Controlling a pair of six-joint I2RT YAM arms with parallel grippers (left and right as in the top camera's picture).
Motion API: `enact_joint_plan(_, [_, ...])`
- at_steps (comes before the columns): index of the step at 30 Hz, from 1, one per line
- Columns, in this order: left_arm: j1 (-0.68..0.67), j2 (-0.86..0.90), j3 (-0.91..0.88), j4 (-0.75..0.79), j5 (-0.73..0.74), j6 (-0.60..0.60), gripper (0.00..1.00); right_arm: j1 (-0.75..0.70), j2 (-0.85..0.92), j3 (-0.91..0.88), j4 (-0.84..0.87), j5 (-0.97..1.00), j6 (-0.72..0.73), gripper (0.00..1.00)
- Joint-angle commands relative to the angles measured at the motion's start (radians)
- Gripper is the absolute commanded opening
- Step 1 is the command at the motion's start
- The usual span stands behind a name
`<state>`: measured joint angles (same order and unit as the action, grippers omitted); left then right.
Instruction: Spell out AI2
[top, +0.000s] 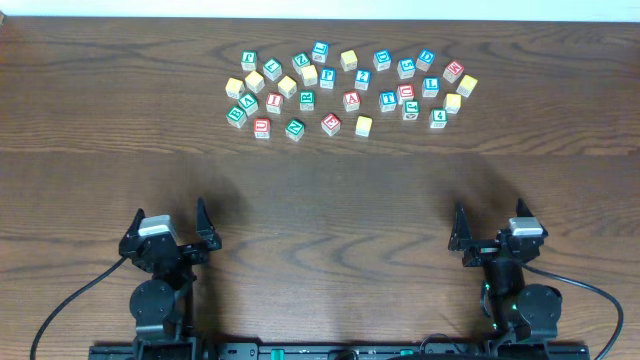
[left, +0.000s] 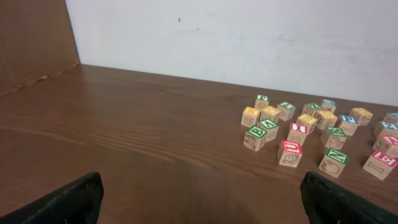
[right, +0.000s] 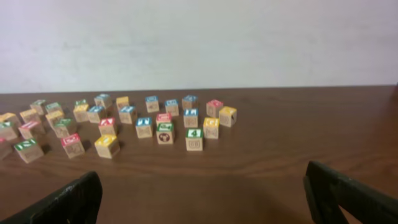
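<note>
Several wooden letter and number blocks (top: 350, 90) with red, blue, green and yellow tops lie scattered at the far middle of the table. A red-topped block (top: 351, 100) looks like an A. Most other faces are too small to read. The cluster shows at the right of the left wrist view (left: 311, 127) and at the left of the right wrist view (right: 124, 121). My left gripper (top: 168, 222) (left: 202, 205) is open and empty near the front edge. My right gripper (top: 490, 222) (right: 202, 202) is open and empty at the front right, far from the blocks.
The dark wooden table (top: 320, 190) runs between the grippers and the blocks. A white wall (right: 199, 37) stands behind the table's far edge. A green 4 block (right: 194, 138) sits nearest my right gripper.
</note>
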<state>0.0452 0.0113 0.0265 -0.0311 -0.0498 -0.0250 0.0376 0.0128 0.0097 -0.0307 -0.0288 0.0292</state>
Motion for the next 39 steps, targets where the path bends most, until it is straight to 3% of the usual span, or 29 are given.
enact_joint_plan(1, [0.005,0.007,0.018,-0.032,-0.002,0.013,1.00,-0.006,-0.003,0.001,0.016,-0.032,-0.027,0.99])
enact_joint_plan(14, [0.005,0.247,0.245,-0.036,-0.002,-0.005,1.00,-0.006,0.042,0.136,0.015,-0.033,-0.027,0.99])
enact_joint_plan(20, [0.005,0.405,0.394,-0.068,-0.002,-0.006,1.00,-0.006,0.162,0.248,0.012,-0.035,-0.027,0.99])
enact_joint_plan(27, [0.005,0.578,0.610,-0.208,0.018,-0.005,1.00,-0.006,0.393,0.428,-0.008,-0.101,-0.027,0.99])
enact_joint_plan(39, [0.004,0.909,1.043,-0.489,0.044,-0.004,1.00,-0.006,0.918,1.022,-0.458,-0.176,-0.028,0.99])
